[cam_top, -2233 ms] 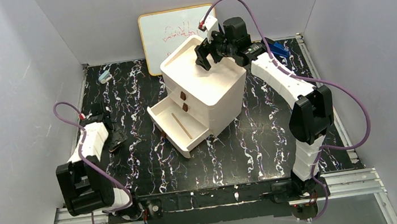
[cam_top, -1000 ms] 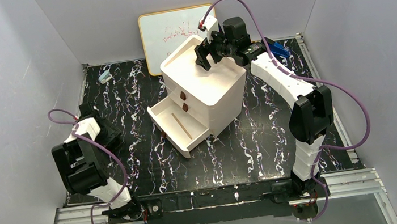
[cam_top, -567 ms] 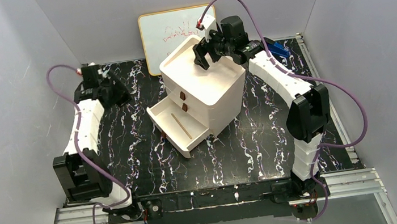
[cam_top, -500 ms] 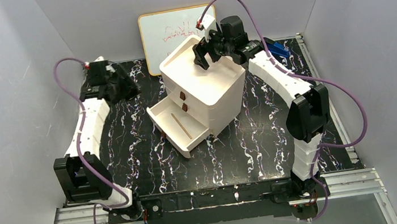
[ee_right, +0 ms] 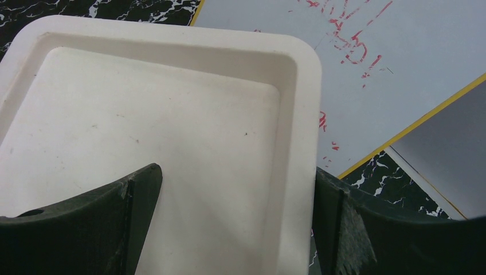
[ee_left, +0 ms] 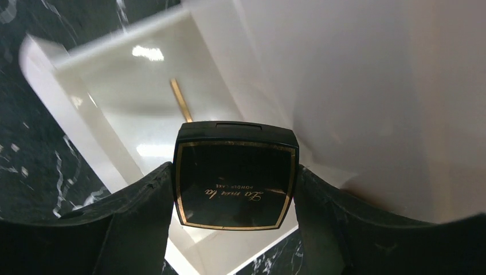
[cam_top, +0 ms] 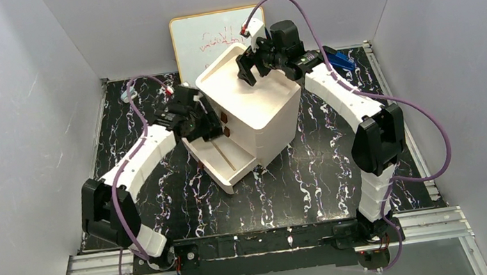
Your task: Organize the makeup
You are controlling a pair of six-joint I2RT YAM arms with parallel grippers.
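My left gripper [cam_top: 203,125] is shut on the dark square compact [ee_left: 235,175] with a gold border, and holds it above the open lower drawer [cam_top: 210,161] of the white drawer unit [cam_top: 262,110]. A thin stick [ee_left: 180,100] lies in that drawer and also shows in the top view [cam_top: 227,155]. My right gripper [cam_top: 254,66] is open and empty over the unit's top tray [ee_right: 172,114], with one finger above the tray floor and the other outside its rim. The puff, the palette and the brushes are out of view.
A whiteboard [cam_top: 211,40] leans on the back wall behind the unit. A blue object [cam_top: 341,61] lies at the back right behind my right arm. A small pale-blue object [cam_top: 127,94] lies at the back left. Grey walls close in the table.
My left arm has swung from the left side of the table, round the back left, to over the open drawer. My right arm has hardly moved.
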